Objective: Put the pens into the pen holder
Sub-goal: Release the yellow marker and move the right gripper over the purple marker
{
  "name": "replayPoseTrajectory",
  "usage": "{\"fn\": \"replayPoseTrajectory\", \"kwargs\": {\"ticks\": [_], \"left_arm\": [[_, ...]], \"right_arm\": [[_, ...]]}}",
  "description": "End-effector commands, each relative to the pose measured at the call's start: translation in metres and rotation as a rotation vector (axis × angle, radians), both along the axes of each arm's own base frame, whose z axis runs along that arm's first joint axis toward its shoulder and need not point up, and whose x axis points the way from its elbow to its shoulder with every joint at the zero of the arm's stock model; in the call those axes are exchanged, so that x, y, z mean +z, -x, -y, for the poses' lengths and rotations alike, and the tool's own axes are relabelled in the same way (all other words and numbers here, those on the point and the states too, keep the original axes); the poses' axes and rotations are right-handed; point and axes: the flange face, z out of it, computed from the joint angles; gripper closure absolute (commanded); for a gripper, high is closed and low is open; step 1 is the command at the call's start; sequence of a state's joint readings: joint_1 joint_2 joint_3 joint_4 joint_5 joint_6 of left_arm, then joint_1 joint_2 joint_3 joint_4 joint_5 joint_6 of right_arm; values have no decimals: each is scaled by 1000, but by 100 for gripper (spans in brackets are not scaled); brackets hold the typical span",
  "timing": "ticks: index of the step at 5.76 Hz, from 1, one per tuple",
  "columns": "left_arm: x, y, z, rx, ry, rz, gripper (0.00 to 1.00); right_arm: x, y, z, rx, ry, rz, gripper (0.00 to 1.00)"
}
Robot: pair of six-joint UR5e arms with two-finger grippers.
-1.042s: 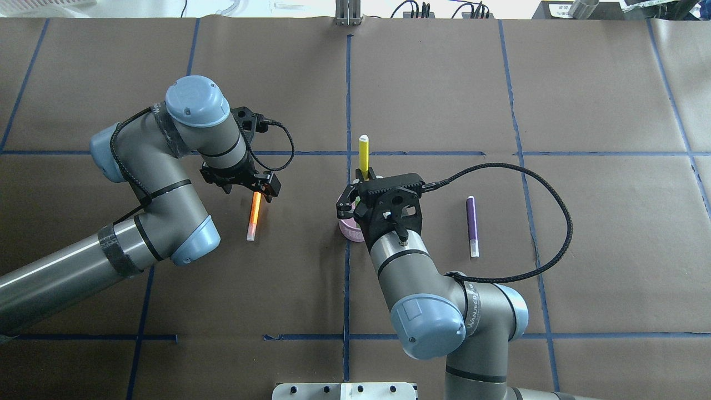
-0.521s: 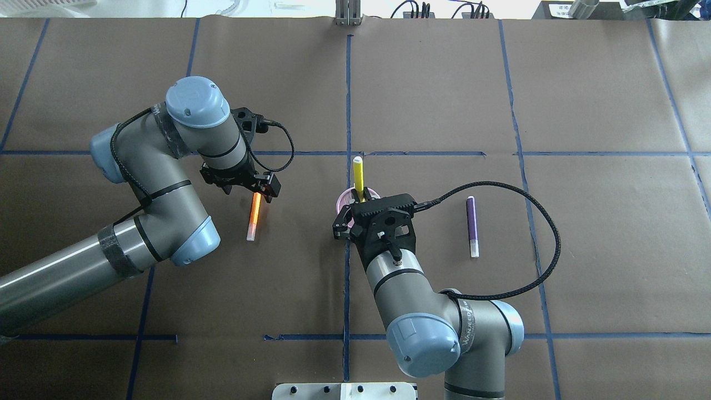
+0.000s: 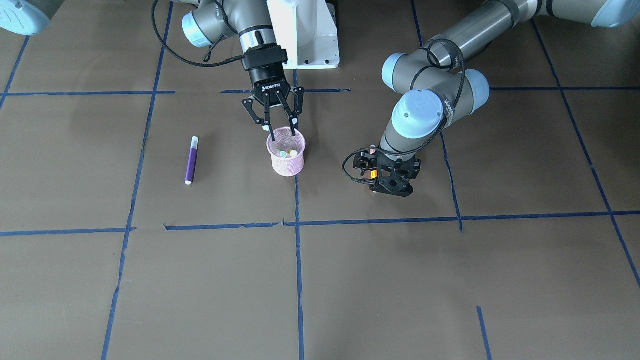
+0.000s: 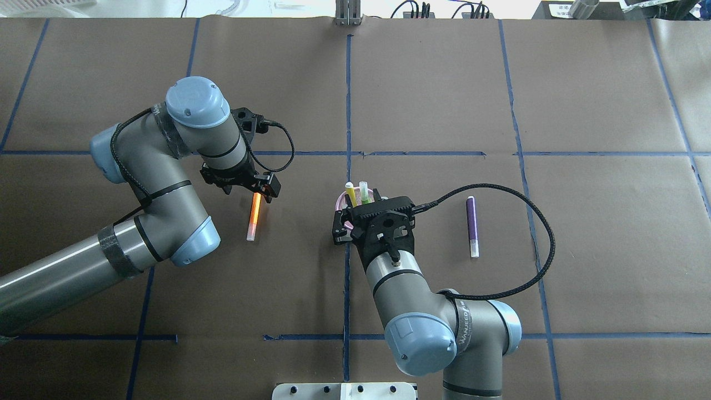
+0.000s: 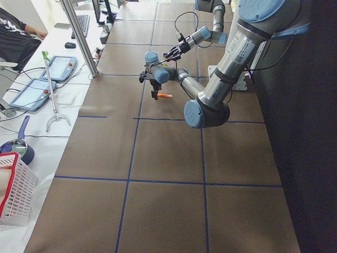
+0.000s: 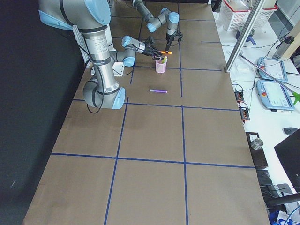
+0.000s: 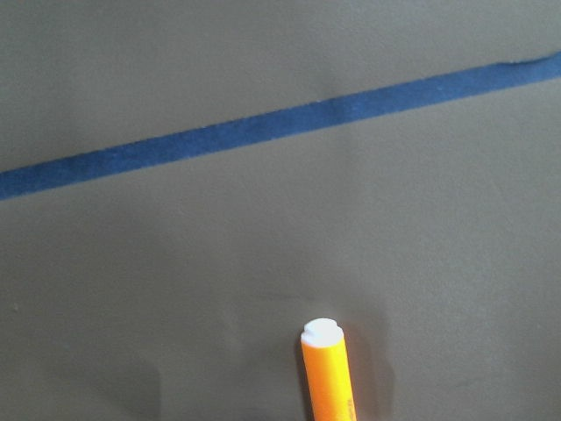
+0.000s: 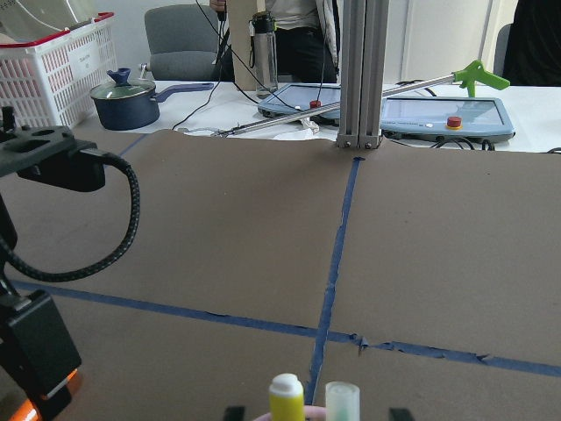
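Note:
The pink mesh pen holder [image 3: 286, 164] stands upright at the table's middle. A yellow pen [image 4: 351, 194] and a pale green pen [image 4: 365, 191] stand in it, their caps showing in the right wrist view [image 8: 287, 395]. My right gripper [image 3: 281, 132] is open and empty just above the holder's rim, on the robot's side. The orange pen [image 4: 253, 218] lies flat on the table. My left gripper [image 4: 261, 191] sits over its far end; its fingers are open. The purple pen [image 4: 471, 225] lies alone to the right.
Blue tape lines [image 4: 348, 100] divide the brown paper table cover. The right arm's black cable [image 4: 547, 244] loops out past the purple pen. The white robot base plate [image 3: 305, 35] is at the robot's edge. Tablets and a pot [image 8: 123, 98] sit beyond the far edge.
The yellow pen has gone down into the pen holder beside the green one. My right gripper has drawn back toward the robot. The left arm and the orange pen have not moved.

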State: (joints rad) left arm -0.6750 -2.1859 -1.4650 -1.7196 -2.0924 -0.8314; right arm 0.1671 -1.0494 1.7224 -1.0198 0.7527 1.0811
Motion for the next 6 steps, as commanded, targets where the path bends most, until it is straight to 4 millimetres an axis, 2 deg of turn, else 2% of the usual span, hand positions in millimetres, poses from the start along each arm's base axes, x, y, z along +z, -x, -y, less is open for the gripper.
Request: {"fn": "replayPoseTrajectory", "kwargs": {"ticks": [1,2,3,4,5,6], "left_arm": [[1,0,0,1,0,1,0],[1,0,0,1,0,1,0],[2,0,0,3,-1,2,0],[4,0,-2,6,-1,4,0],[4,-1,-2,7,-1,4,0],[5,-2,-3,10,-1,6,21]], "right_arm": [[-14,-12,9,-1,5,34,0],[-36,-46,35,-83,60,27,0],[-38,-87,70,-196,198,-65,0],[-21,-120,111,-293,353,-125,0],[-5,-143,133,-353,413,-181,0],[9,-167,154,-403,468,-227,0]]}}
